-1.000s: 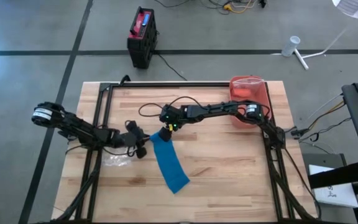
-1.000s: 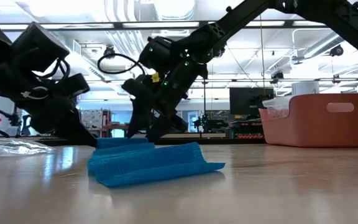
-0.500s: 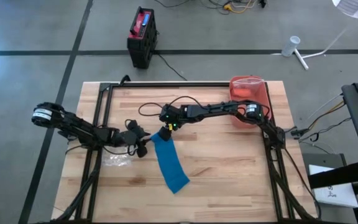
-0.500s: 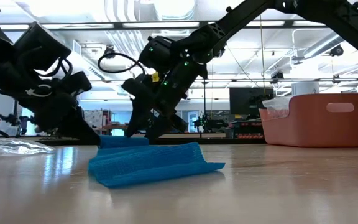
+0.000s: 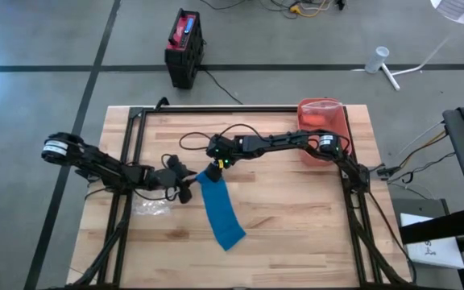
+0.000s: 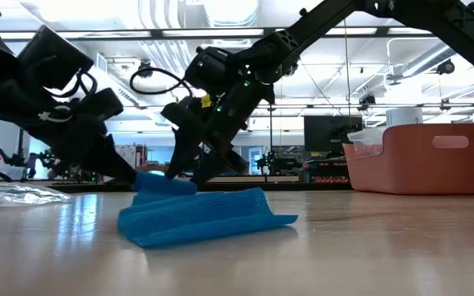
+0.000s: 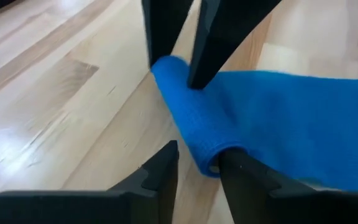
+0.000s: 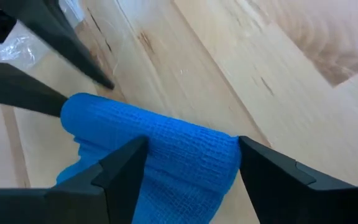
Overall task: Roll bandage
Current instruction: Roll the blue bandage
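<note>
A blue bandage [image 5: 222, 211] lies flat along the table, its far end wound into a short roll [image 7: 185, 112]. The roll also shows in the low view [image 6: 164, 183] and the right wrist view [image 8: 160, 140]. My left gripper [image 7: 197, 155] comes slanting down from the table's left, open, its fingers on either side of the roll's left end. My right gripper [image 8: 191, 149] stands open over the roll from the far right, pointing down. Both grippers show in the high view, left [image 5: 188, 191] and right [image 5: 213, 171]. My left gripper has the roll's left end [image 7: 211, 167] between its two fingers, coming slanting down along the roll. One finger [image 7: 235, 168] lies against that end; the other stands a little off. That end is tipped up off the table. My right gripper comes slanting down from the far right, its fingers spaced along the roll. One fingertip [image 8: 135, 155] is on the roll's top near its middle, the other [image 8: 253, 162] against the roll's right end [image 8: 232, 149]. The roll rests on the flat strip.
A crumpled clear wrapper [image 5: 150, 208] lies near the left arm, also in the low view [image 6: 15, 193]. A pink bin [image 5: 322, 121] stands at the far right. Black frame rails [image 5: 131, 153] run along the table's left, right and far sides.
My left gripper has gone toward the table's right, up to the roll's left end. That end of the roll has tipped up a little, while the flat strip has stayed where it was.
</note>
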Available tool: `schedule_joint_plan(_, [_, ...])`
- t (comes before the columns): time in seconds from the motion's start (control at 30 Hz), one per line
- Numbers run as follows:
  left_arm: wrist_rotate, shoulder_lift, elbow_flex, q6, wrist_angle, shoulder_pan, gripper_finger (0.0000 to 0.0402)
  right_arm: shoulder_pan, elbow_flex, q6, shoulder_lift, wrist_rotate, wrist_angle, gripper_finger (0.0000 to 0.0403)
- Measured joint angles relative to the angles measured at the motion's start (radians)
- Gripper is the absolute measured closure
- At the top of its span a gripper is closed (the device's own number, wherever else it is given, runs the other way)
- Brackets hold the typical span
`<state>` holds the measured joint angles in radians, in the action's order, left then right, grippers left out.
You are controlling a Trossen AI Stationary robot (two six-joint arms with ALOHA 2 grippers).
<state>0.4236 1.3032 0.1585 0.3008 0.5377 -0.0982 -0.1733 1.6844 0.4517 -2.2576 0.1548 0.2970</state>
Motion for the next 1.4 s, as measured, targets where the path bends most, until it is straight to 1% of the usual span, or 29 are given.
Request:
schedule_joint_plan(0.07, [-0.004,0.009,0.000,0.008,0.028,0.000,0.0315,0.003,0.000,-0.007,0.000,-0.004,-0.013,0.0164])
schedule_joint_plan(0.2, [-0.002,0.033,0.001,0.035,0.046,0.001,0.0382,0.008,-0.001,-0.007,0.000,-0.013,-0.032,0.0160])
schedule_joint_plan(0.23, [0.002,0.037,0.001,0.044,0.048,0.001,0.0390,0.008,-0.001,-0.007,0.000,-0.013,-0.031,0.0159])
schedule_joint_plan(0.33, [0.007,0.037,0.001,0.052,0.048,0.001,0.0390,0.008,0.003,-0.026,0.001,-0.012,-0.029,0.0154])
schedule_joint_plan(0.47, [0.014,-0.011,0.002,0.047,0.042,0.003,0.0397,0.012,0.006,-0.076,0.035,-0.003,-0.011,0.0152])
schedule_joint_plan(0.57, [0.017,-0.081,0.005,0.027,0.031,0.003,0.0399,0.027,0.010,-0.139,0.106,-0.030,0.054,0.0156])
schedule_joint_plan(0.63, [-0.011,-0.150,0.004,0.005,0.019,0.003,0.0400,0.042,0.002,-0.193,0.163,-0.069,0.086,0.0160])
schedule_joint_plan(0.73, [-0.055,-0.280,0.010,-0.032,-0.001,0.003,0.0400,0.089,-0.016,-0.291,0.274,-0.177,0.126,0.0167])
schedule_joint_plan(0.83, [-0.104,-0.411,0.028,-0.076,-0.012,0.002,0.0400,0.171,-0.051,-0.398,0.409,-0.283,0.121,0.0174])
schedule_joint_plan(0.93, [-0.195,-0.522,0.063,-0.107,-0.019,0.001,0.0401,0.260,-0.110,-0.495,0.532,-0.384,0.091,0.0179])
schedule_joint_plan(0.97, [-0.235,-0.545,0.085,-0.113,-0.019,-0.001,0.0401,0.292,-0.136,-0.523,0.569,-0.410,0.076,0.0181])
schedule_joint_plan(1.03, [-0.301,-0.577,0.127,-0.130,-0.021,-0.018,0.0401,0.358,-0.202,-0.576,0.644,-0.425,0.013,0.0184])
schedule_joint_plan(1.1, [-0.333,-0.575,0.181,-0.160,-0.032,-0.055,0.0401,0.431,-0.285,-0.599,0.718,-0.443,-0.076,0.0188])
schedule_joint_plan(1.17, [-0.330,-0.556,0.237,-0.203,-0.055,-0.102,0.0401,0.500,-0.380,-0.601,0.784,-0.492,-0.169,0.0191])
schedule_joint_plan(1.27, [-0.282,-0.489,0.332,-0.261,-0.081,-0.172,0.0401,0.581,-0.530,-0.565,0.860,-0.596,-0.324,0.0192])
schedule_joint_plan(1.3, [-0.270,-0.463,0.365,-0.279,-0.095,-0.191,0.0401,0.599,-0.580,-0.546,0.870,-0.614,-0.389,0.0191])
schedule_joint_plan(1.4, [-0.233,-0.374,0.470,-0.325,-0.132,-0.234,0.0401,0.644,-0.702,-0.483,0.869,-0.618,-0.574,0.0186])
